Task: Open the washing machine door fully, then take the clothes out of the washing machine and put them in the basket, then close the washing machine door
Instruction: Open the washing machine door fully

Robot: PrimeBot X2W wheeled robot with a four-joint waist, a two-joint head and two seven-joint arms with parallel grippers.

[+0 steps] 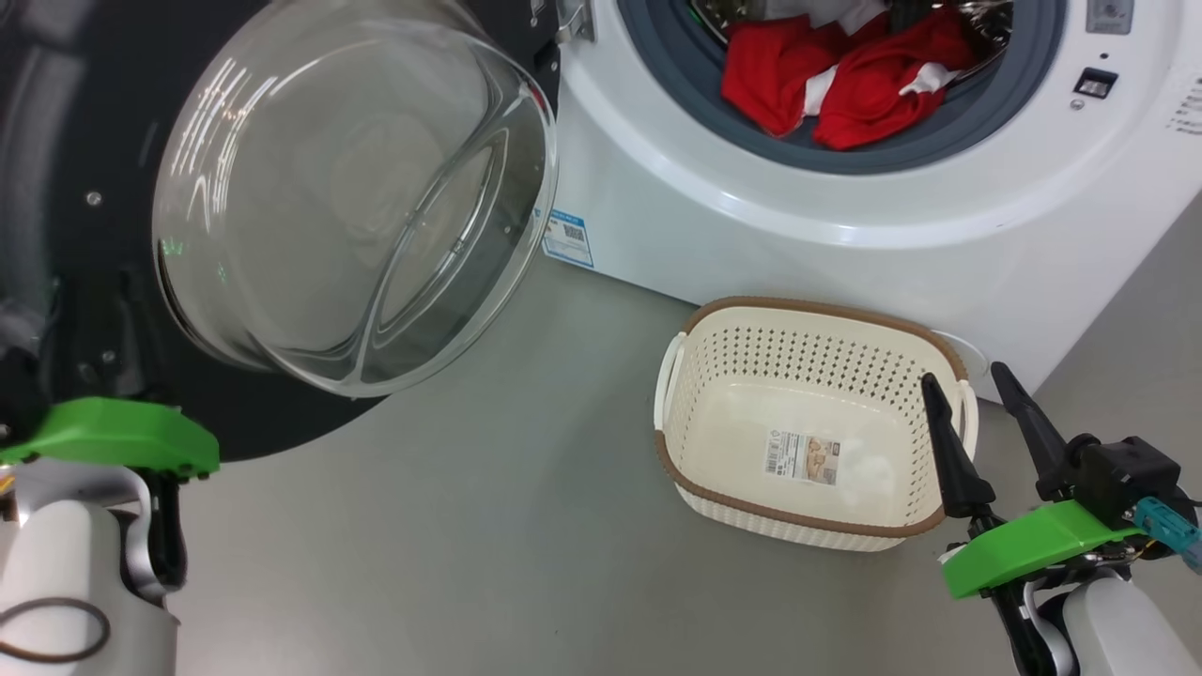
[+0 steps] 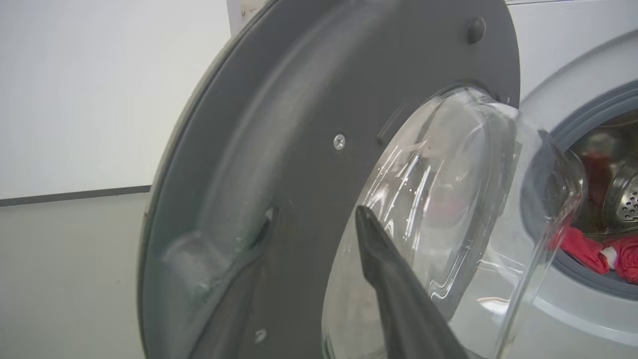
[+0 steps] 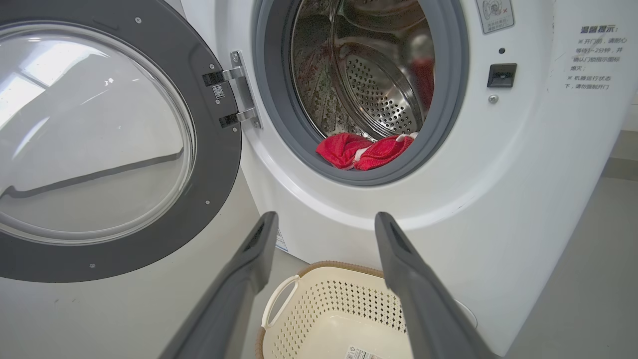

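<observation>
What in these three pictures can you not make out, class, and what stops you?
- Left wrist view: left gripper, one finger blurred at the rim of the washing machine door; grip unclear.
- Head view: clothes, cut off by the top edge; number unknown.
- Head view: basket, print on its label too small to read.

You are looking at a laundry corner in a bare, plain room. A big white front-loading washing machine (image 1: 845, 235), its round door (image 3: 214, 164) swung open, stands on a smooth grey floor (image 1: 470, 526) by a blank white wall (image 2: 99, 89) with a dark skirting strip (image 2: 75, 195). Red clothes (image 1: 845, 94) lie in its steel drum (image 3: 379, 99), and a cream perforated basket (image 1: 808, 314) sits on the floor just before it.
</observation>
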